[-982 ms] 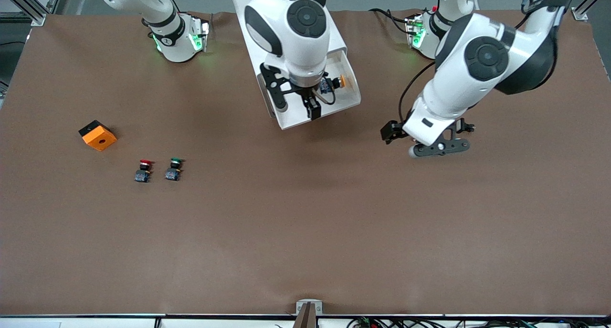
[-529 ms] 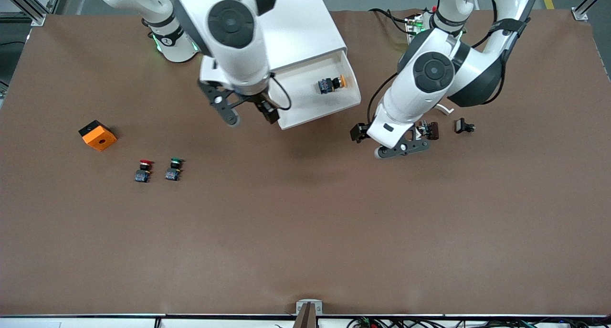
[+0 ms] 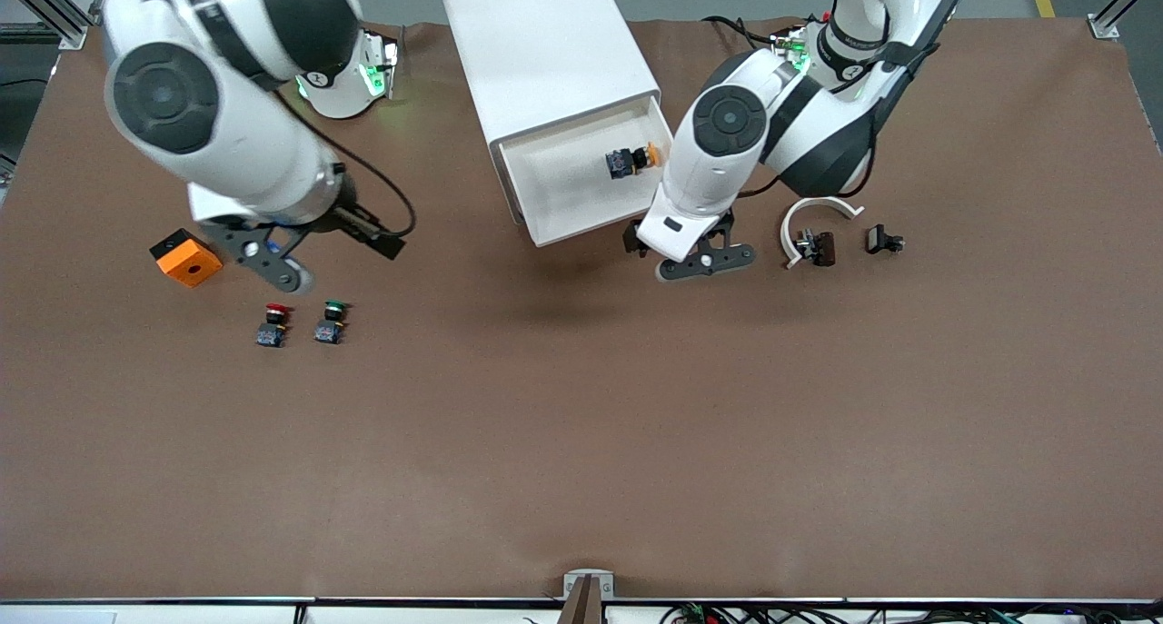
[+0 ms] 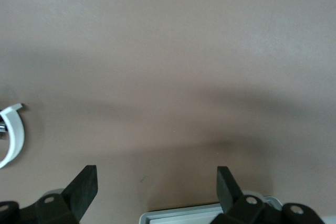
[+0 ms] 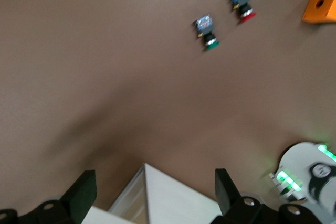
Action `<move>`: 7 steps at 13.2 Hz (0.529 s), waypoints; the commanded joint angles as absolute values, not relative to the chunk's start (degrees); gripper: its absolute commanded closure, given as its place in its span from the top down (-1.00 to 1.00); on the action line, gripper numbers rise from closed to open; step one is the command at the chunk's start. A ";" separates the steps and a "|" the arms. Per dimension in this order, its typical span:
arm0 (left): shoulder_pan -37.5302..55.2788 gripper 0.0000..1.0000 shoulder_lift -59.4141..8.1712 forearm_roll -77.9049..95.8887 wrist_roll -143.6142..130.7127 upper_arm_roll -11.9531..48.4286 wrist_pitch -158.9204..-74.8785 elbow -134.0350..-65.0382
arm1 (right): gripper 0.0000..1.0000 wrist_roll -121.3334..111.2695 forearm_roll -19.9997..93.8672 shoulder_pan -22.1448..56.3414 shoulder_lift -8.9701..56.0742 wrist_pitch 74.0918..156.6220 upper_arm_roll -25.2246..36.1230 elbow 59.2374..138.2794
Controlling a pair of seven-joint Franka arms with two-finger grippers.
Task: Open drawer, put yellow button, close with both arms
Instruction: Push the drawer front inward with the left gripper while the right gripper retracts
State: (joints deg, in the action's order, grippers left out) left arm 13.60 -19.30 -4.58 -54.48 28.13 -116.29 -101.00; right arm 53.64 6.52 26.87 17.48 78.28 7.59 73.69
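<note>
Left tool (image 3: pixel 695 259) hangs wide beside the open drawer (image 3: pixel 581 183) holding the yellow button (image 3: pixel 633 160); right tool (image 3: pixel 309 252), wide, over the worktop (image 3: pixel 581 424).

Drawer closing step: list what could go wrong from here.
1. The drawer is pulled out with the yellow button lying loose near its side wall; a hard push might make it roll or tip.
2. The left tool, open, hangs over the table by the drawer's front corner; pushing there, off-centre, could skew the drawer or turn the cabinet.
3. The right tool, open, is over the table near the orange block, not at the drawer.
</note>
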 commanded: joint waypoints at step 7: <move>19.51 1.00 -23.03 -6.15 -62.74 28.30 -117.95 -97.91 | 1.00 23.59 3.96 11.62 14.77 75.15 6.77 74.36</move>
